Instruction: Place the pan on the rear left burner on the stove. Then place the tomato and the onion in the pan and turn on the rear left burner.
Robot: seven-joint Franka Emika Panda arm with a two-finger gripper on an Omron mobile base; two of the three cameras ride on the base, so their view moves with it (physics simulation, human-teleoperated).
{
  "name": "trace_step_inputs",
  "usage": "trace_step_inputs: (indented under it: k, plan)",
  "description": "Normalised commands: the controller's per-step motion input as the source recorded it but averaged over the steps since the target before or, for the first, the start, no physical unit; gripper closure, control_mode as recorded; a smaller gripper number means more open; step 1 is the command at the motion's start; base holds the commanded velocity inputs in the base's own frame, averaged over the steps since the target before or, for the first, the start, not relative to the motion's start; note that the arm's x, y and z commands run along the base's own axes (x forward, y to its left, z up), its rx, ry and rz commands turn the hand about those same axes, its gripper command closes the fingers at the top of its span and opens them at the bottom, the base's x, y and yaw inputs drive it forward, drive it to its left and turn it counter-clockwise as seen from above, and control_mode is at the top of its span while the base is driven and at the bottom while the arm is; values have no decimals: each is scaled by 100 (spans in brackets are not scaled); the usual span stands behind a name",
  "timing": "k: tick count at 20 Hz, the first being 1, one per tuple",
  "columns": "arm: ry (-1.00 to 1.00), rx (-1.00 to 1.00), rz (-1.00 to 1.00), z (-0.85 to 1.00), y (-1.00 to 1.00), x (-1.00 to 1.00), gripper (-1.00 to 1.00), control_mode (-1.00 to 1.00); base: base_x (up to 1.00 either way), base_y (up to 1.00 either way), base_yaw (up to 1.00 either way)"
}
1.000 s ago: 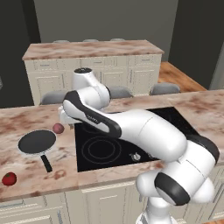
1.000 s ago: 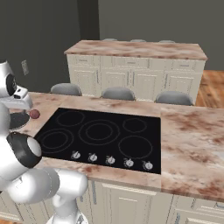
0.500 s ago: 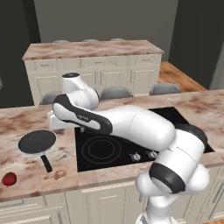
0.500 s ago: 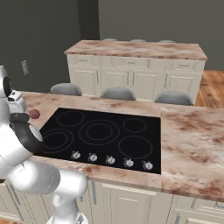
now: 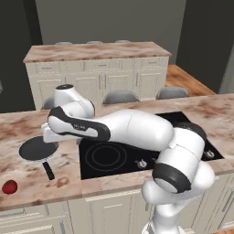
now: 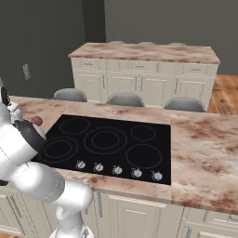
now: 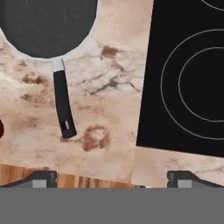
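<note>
The pan (image 5: 33, 150) lies on the marble counter left of the stove (image 5: 183, 119), its black handle (image 7: 64, 103) pointing toward the counter's front edge. My gripper (image 7: 112, 178) is open and holds nothing. It hovers over the counter between the pan's handle and the stove's left edge. The tomato (image 5: 9, 186) sits near the front edge, left of the handle. The onion (image 6: 36, 121) rests on the counter by the stove's rear left corner; in the left base view the arm hides it. The rear left burner (image 6: 74, 125) is bare.
A row of silver knobs (image 6: 117, 170) lines the stove's front. The double ring (image 7: 197, 83) of the front left burner lies to the gripper's right. An island with cabinets (image 6: 144, 69) and grey stools (image 6: 125, 98) stands behind the counter. Wood floor (image 7: 65, 179) shows past the counter's front edge.
The arm has swung left and lower, from over the stove's left side to the counter beside the pan, and now covers the onion in the left base view. Pan, tomato and onion stay put.
</note>
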Motion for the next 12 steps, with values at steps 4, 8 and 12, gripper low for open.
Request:
trace_step_inputs:
  k: [4, 8, 12]
  plan:
    - [0, 0, 0, -33, 26, 0, -100, -100, 0, 0, 0]
    - [0, -4, 0, -26, 23, 0, -100, -100, 0, 0, 0]
    - [0, -6, 5, -20, 20, 0, -100, -100, 0, 0, 0]
